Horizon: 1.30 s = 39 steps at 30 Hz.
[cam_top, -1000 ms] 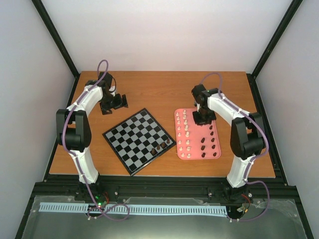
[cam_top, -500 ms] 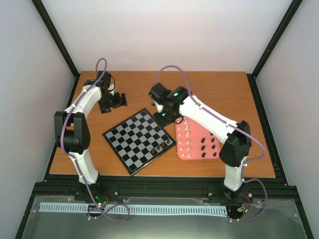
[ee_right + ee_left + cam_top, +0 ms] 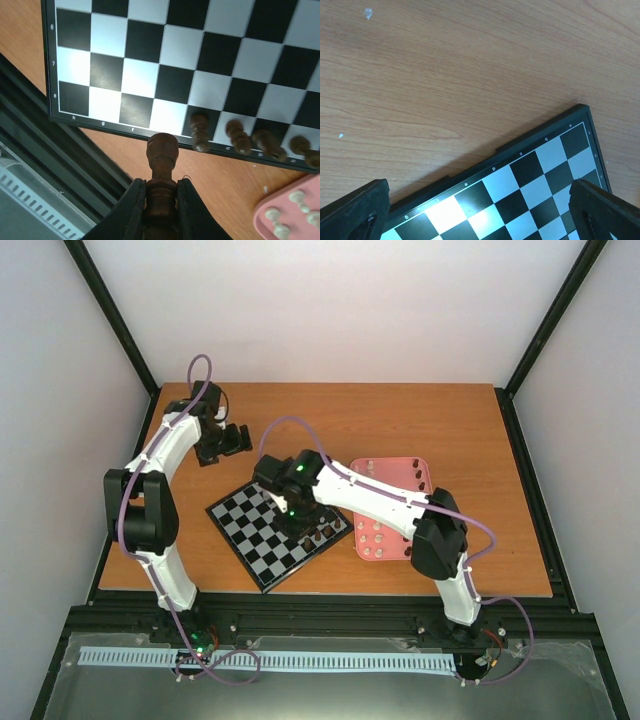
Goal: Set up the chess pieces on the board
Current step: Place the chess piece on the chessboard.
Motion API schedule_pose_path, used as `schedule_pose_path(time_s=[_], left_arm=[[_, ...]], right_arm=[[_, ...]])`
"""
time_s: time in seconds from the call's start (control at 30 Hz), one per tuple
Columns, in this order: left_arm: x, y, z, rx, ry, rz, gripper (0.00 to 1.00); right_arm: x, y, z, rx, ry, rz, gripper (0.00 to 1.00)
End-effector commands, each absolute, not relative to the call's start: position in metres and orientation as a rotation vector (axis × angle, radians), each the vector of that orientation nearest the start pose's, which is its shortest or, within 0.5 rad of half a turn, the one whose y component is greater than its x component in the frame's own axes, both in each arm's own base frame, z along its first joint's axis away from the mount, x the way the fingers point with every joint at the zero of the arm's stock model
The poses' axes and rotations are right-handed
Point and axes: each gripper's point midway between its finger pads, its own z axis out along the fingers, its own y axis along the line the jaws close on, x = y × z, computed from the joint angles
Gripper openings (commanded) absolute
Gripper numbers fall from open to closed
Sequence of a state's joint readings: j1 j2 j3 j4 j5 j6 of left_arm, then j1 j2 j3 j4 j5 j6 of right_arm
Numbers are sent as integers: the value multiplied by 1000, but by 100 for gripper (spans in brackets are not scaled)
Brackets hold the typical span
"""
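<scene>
The board lies askew on the wooden table. Several dark brown pieces stand along its near-right edge and show in the right wrist view. My right gripper hovers over that edge; in the right wrist view it is shut on a dark brown piece. My left gripper is open and empty beyond the board's far-left edge, its fingers wide apart over the bare table.
The pink tray lies right of the board, partly hidden by my right arm, with cream pieces in it; its corner shows in the right wrist view. A black frame rail runs along the table's near edge.
My right arm has swung left from the pink tray to the board's near-right edge, carrying a dark brown piece. The left arm has barely moved.
</scene>
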<state>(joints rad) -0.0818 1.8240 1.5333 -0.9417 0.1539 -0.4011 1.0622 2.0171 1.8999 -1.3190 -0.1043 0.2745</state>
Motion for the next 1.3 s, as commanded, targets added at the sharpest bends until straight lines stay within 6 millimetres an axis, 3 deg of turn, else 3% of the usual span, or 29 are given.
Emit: schedule_pose_path(time_s=[0.0,0.27,0.4,1.27], left_arm=[[409,-38,125,-558,2787,-288,100],[397,17,123,-858,2690,-341,100],[395,35,126,-939,2636,-384,100],[398,32,133,-902,2598,-441,100]], right_arm=[[166,383,128,-1292,2879,238,3],[157,388,112,-1311,2929,234,4],[158,385,103,-1296,2957,186,4],[177,374,64,-1276,3041,62,6]])
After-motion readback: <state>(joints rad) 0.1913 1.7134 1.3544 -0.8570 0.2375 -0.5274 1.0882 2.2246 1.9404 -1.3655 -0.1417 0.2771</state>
